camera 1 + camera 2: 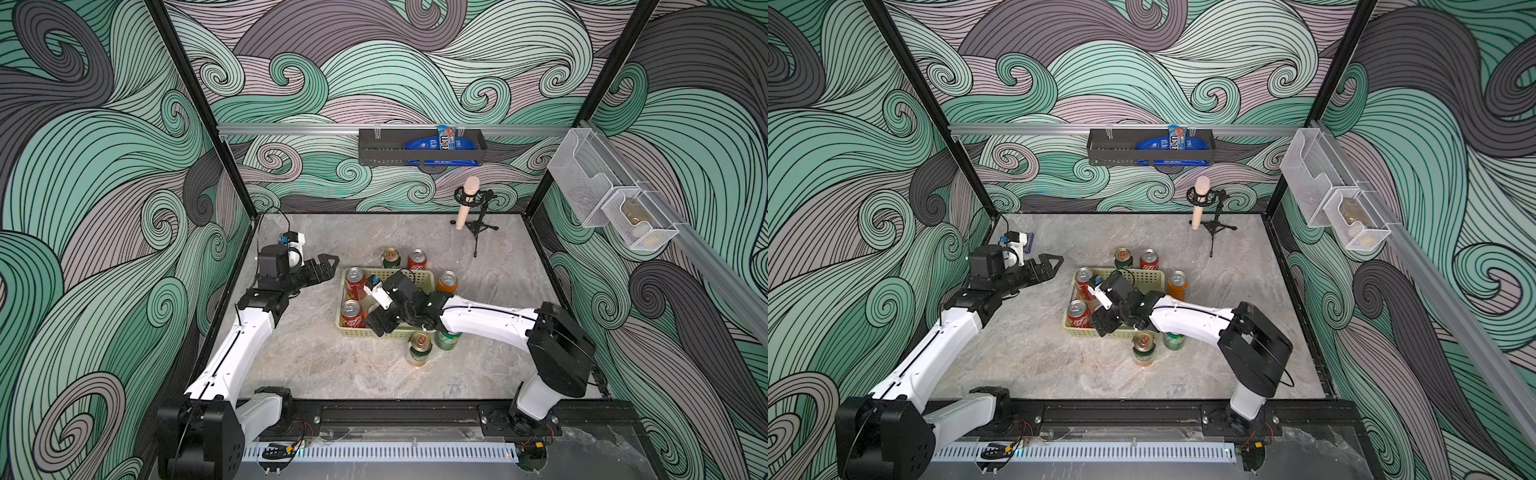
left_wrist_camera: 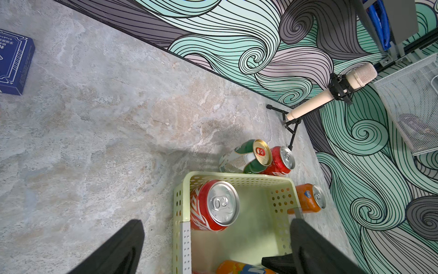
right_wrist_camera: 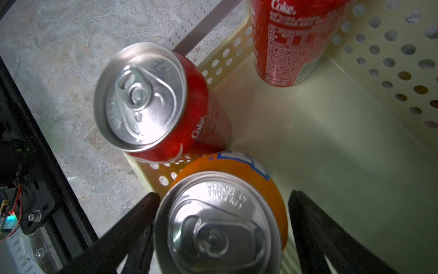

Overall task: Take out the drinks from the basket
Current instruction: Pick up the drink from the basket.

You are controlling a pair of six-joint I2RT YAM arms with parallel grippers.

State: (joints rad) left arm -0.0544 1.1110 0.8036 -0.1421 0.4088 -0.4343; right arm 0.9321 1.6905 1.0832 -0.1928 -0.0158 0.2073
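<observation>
In both top views the basket [image 1: 353, 331] [image 1: 1077, 330] sits mid-table, with the right gripper [image 1: 377, 322] dipped into its near side and the left gripper [image 1: 326, 266] to its left.

Left wrist view: its fingers [image 2: 123, 249] stand apart.

Right wrist view: fingers [image 3: 132, 232] flank an orange soda can [image 3: 220, 225] inside the basket; clamped or not, I cannot tell.

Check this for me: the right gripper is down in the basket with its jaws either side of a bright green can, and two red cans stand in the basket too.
One thing is wrong: the can between the jaws of the right gripper is the orange can, not a bright green one, as the right wrist view shows. The rest holds: the gripper is down in the basket, and two red cans stand in it too.
</observation>
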